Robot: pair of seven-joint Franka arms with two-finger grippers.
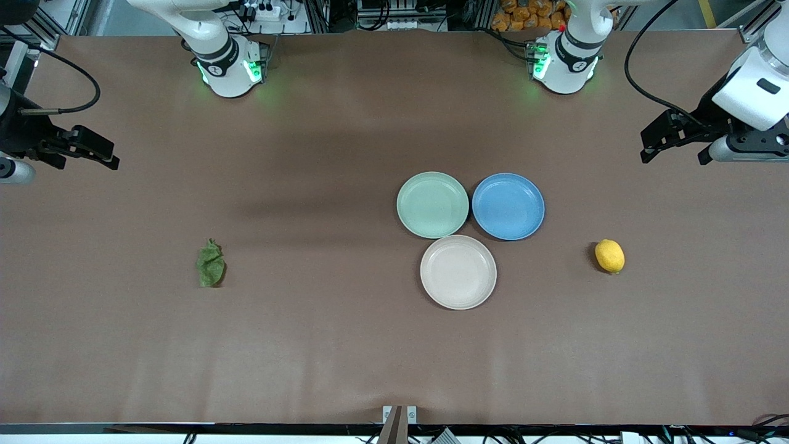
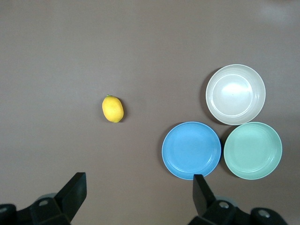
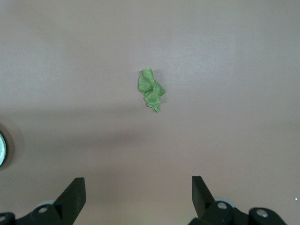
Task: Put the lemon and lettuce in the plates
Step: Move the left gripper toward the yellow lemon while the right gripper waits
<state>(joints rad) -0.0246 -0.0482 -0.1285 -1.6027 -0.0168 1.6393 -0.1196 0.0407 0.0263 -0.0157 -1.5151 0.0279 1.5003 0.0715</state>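
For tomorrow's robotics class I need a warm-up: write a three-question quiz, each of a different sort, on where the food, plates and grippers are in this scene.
1. True or false: the lemon lies on the blue plate.
2. Which plate is nearest the front camera? A) mint green plate B) beige plate C) blue plate
3. Fill in: the lettuce lies on the table toward the ____ arm's end.

Key
1. False: it lies on the bare table, apart from all plates.
2. B
3. right. Both the left gripper and right gripper wait with jaws open, holding nothing.
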